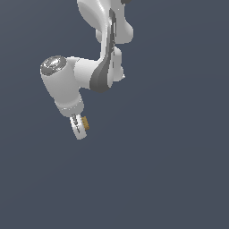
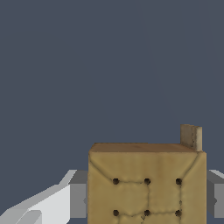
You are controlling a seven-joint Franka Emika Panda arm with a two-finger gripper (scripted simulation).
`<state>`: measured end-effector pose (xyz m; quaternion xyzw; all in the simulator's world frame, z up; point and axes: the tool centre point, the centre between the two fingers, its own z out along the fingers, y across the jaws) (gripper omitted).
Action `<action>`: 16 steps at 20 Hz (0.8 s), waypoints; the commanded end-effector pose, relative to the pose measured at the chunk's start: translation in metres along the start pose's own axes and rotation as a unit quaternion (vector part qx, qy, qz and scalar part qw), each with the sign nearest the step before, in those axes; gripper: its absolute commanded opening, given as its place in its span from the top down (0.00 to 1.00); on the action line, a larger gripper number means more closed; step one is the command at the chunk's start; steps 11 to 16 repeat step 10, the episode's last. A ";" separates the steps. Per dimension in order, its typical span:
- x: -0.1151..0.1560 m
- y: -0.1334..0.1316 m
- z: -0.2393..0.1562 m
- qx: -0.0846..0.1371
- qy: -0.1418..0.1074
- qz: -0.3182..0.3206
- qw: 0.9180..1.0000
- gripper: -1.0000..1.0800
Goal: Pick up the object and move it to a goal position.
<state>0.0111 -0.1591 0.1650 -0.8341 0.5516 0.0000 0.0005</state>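
The tiny tan-brown cube with a darker grid pattern sits between the fingers of the white robot gripper, at the exterior view's left of centre (arm descending from the top edge); in the wrist view, fingers flank the cube on both sides.

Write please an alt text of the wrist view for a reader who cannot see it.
A tan-brown cube with dark dots and stitched lines on its face fills the lower middle of the picture, set between the grey and white fingers of the tool. Behind it is only a plain dark blue-grey background.
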 end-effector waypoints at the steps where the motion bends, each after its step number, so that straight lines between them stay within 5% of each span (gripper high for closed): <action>1: 0.012 0.006 -0.017 0.000 0.000 -0.001 1.000 1.00; 16: 0.030 0.014 -0.041 -0.001 0.000 -0.001 1.000 1.00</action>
